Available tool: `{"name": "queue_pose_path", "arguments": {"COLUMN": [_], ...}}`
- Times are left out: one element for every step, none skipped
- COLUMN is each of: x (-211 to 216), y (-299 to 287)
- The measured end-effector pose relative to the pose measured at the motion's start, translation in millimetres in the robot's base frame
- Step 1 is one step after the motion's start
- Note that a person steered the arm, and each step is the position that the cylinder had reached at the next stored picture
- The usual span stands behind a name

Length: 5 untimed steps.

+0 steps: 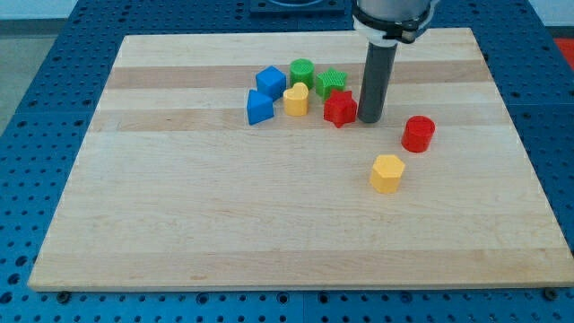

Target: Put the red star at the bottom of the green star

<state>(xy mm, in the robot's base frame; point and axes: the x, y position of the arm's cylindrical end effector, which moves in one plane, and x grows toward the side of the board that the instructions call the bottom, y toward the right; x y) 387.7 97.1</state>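
Camera view: my tip (370, 119) sits just right of the red star (339, 109), which lies right below the green star (331, 82); no claw shows, so its state cannot be told; wooden counter (224, 206) rests on a blue perforated base (54, 54).

One camera only looks at me, so no second view shares anything with it. It sits high, beyond the counter's (269, 242) bottom edge, and looks down at a slant toward the top edge. It stands far enough back that the whole wooden counter fits, all four corners, with blue perforated base plate (36, 135) around it. The far edge appears shorter than the near one. My rod enters from the view's top, its upper part cropped; my tip (370, 120) shows plainly.
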Motion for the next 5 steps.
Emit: {"name": "queue_pose_path", "arguments": {"x": [0.0, 0.0, 0.0, 0.0, 0.0], "y": [-4.2, -9.6, -9.9, -9.9, -11.0]}}
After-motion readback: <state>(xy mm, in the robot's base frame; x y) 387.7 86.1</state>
